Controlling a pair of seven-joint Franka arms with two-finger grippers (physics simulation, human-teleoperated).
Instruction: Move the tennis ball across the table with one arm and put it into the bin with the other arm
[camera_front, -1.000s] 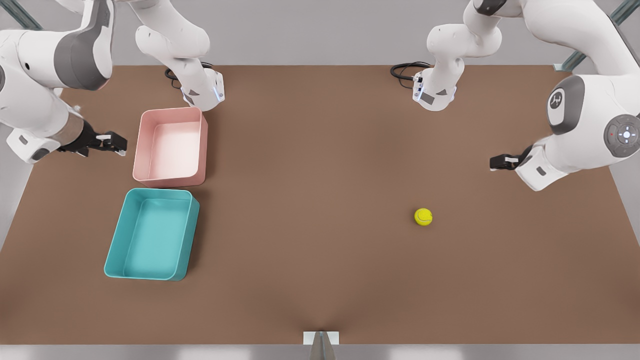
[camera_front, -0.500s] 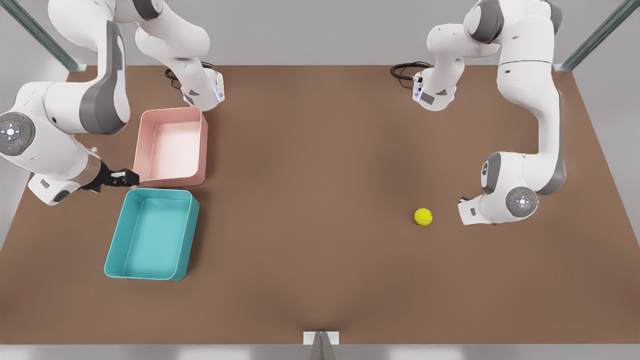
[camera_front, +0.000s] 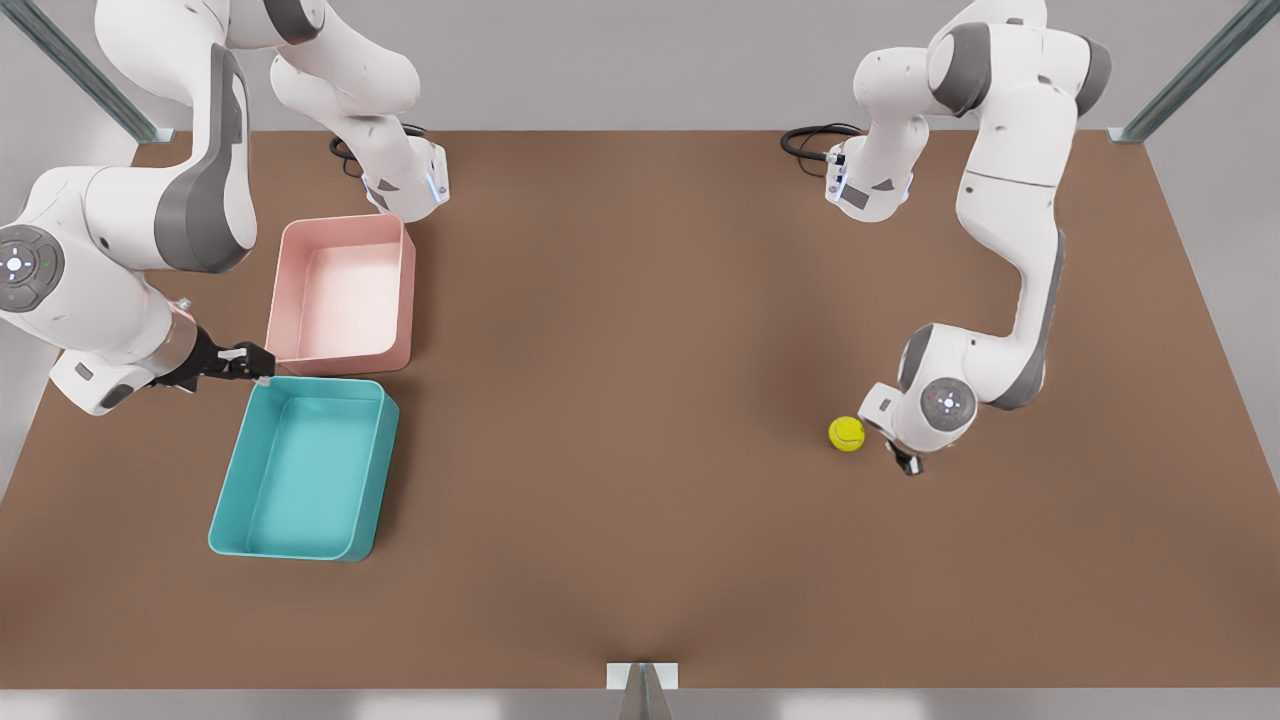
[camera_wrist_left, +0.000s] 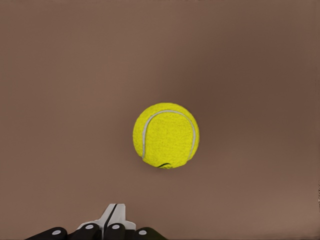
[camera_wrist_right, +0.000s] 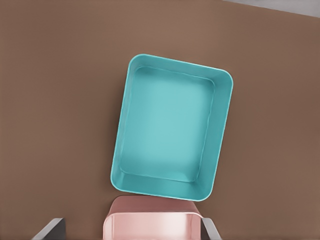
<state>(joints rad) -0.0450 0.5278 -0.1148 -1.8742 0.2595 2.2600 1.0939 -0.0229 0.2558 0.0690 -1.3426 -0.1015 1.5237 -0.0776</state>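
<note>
The tennis ball (camera_front: 846, 433) lies on the table (camera_front: 640, 520), well apart from the bin (camera_front: 303, 468). The left hand (camera_wrist_left: 111, 225), fingers pressed together, sits just beside it; a level push through the ball's centre should roll it binward. The right hand (camera_front: 246, 362), spread, waits near the bin.

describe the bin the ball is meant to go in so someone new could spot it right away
On the brown table, look to the front view's left, where two shallow rectangular bins sit end to end. The one you want is the teal bin, the one nearer the camera. Its neighbour, the pink bin, is slightly smaller and farther back.
</note>
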